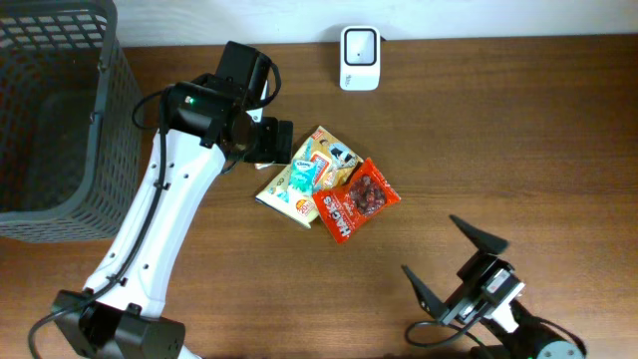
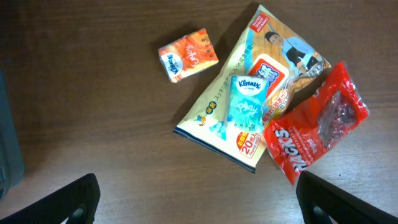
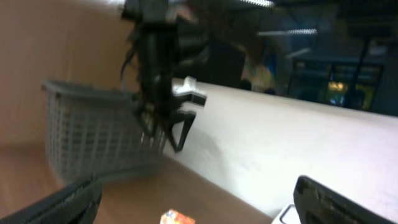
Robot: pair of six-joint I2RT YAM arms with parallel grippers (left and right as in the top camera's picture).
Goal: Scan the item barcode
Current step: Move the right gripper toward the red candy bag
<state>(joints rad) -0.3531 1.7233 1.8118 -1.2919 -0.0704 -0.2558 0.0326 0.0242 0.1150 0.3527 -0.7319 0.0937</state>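
A pile of items lies mid-table: a cream snack bag (image 1: pixel 299 179) (image 2: pixel 249 106), a blue Kleenex pack (image 1: pixel 304 178) (image 2: pixel 247 102) on top of it, and a red candy bag (image 1: pixel 355 199) (image 2: pixel 314 130) overlapping its right side. A small orange tissue pack (image 2: pixel 188 55) (image 3: pixel 177 218) lies apart, to the left of the pile. The white barcode scanner (image 1: pixel 359 45) stands at the table's back edge. My left gripper (image 1: pixel 269 142) (image 2: pixel 199 202) hovers open above the pile's left side, holding nothing. My right gripper (image 1: pixel 454 264) (image 3: pixel 199 205) is open and empty near the front right.
A grey mesh basket (image 1: pixel 55 120) (image 3: pixel 93 130) stands at the table's left end. A pale wall runs behind the table's back edge. The left arm (image 3: pixel 158 81) shows in the right wrist view.
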